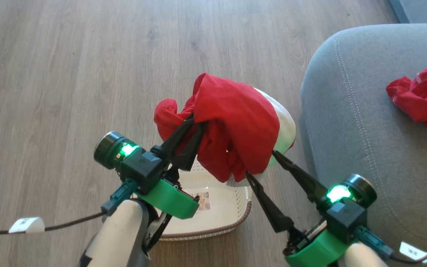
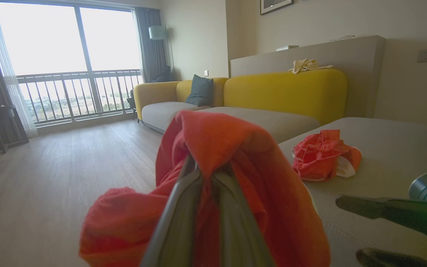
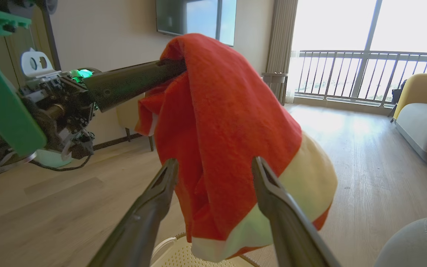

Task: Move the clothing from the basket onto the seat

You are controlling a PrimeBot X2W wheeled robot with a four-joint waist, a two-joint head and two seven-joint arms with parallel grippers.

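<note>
Left gripper (image 1: 195,125) tips buried in clothing (image 1: 237,124)

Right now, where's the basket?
Head view, bottom centre: the basket sits on the floor below the red garment in the left gripper, left of the seat.

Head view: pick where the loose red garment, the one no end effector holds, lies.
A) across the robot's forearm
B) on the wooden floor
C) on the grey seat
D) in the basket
C: the loose red garment lies on the grey seat, while the left end effector holds the other garment over the basket.
</note>
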